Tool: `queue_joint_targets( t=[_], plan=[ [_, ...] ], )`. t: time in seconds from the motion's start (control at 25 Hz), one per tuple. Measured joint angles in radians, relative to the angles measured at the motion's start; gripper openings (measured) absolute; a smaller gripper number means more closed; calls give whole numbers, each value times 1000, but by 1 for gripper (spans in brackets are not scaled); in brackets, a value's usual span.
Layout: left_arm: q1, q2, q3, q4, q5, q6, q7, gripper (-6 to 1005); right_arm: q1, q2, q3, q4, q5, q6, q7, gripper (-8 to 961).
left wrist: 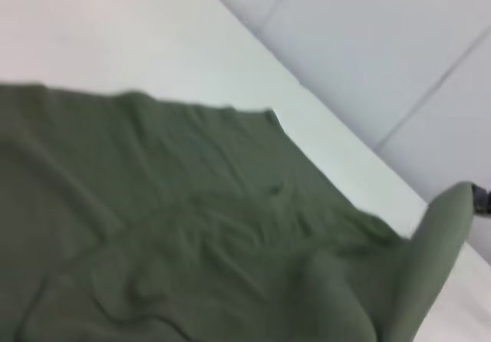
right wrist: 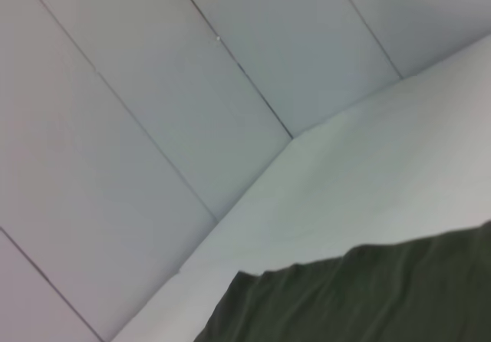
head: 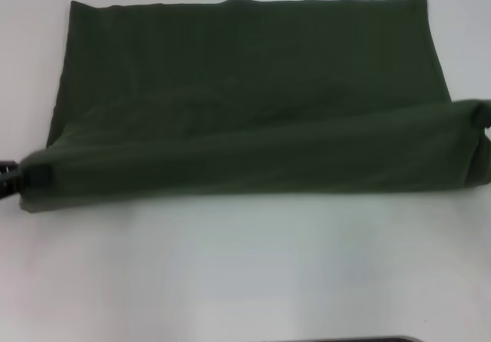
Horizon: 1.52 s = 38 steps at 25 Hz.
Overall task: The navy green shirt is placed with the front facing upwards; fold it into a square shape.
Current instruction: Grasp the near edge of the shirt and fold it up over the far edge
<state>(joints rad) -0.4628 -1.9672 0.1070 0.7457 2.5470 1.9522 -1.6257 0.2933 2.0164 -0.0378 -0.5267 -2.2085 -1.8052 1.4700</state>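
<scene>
Head view: navy green shirt [head: 253, 89] lies on white table [head: 245, 273], plain side up, near edge lifted in a long roll. Left gripper [head: 15, 177] pinches one end of that roll. Right gripper [head: 483, 120] at the other end, probably clamped on cloth too; cannot tell. Fabric soft, light, droops between holds. Best taken at the corners, kept taut.

Left gripper [head: 31, 177] low at left edge; right gripper [head: 482, 116] opposite, raised.
</scene>
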Motion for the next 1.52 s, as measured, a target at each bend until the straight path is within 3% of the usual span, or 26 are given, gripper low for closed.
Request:
queue_joint_targets(
  t=[0.32, 1.04, 1.52],
  plan=[
    [-64, 8, -17, -17, -49, -65, -49, 37, 69, -9, -7, -16, 12, 80, 69, 11],
    [-296, 7, 28, -148, -83, -417, -113, 37, 224, -19, -9, -16, 52, 358, 210, 13],
    [-337, -1, 55, -237, -126, -638, -113, 38, 316, 14, -14, 2, 67, 571, 213, 14]
  ],
)
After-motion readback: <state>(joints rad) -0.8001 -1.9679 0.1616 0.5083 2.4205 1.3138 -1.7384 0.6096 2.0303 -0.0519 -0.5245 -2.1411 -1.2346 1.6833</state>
